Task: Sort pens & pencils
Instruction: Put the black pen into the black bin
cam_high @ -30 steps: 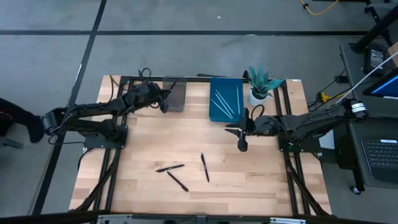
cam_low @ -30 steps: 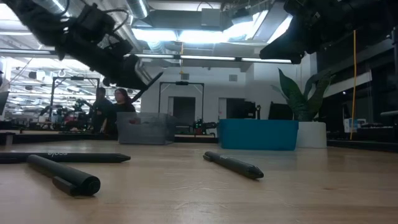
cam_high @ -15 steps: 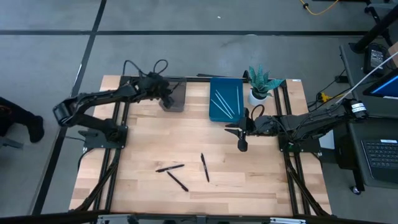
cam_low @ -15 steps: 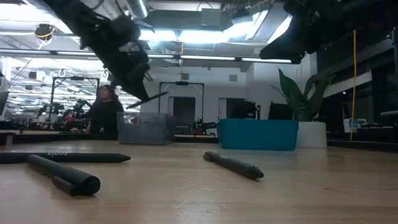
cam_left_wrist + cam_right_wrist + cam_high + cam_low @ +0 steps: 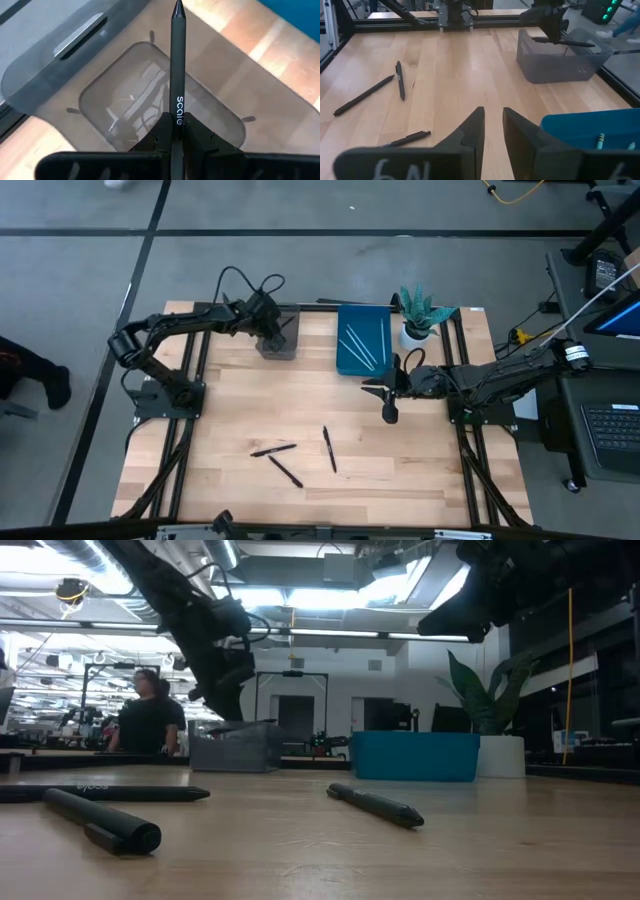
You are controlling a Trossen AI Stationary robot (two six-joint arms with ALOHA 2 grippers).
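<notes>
A black pen (image 5: 177, 75) is pinched near its middle by the left claw (image 5: 174, 131), directly above the grey bin (image 5: 60, 70). Its long axis runs straight out ahead of the claw, roughly level, tip foremost. Release is best made low inside the bin walls. The right claw (image 5: 492, 131) waits spread.

You're looking at two dark, slim jointed arms with black cables looping off them near the clear bin (image 5: 281, 332). The right gripper (image 5: 492, 134) has matte black wedge fingers and white handwritten marks on its body.
</notes>
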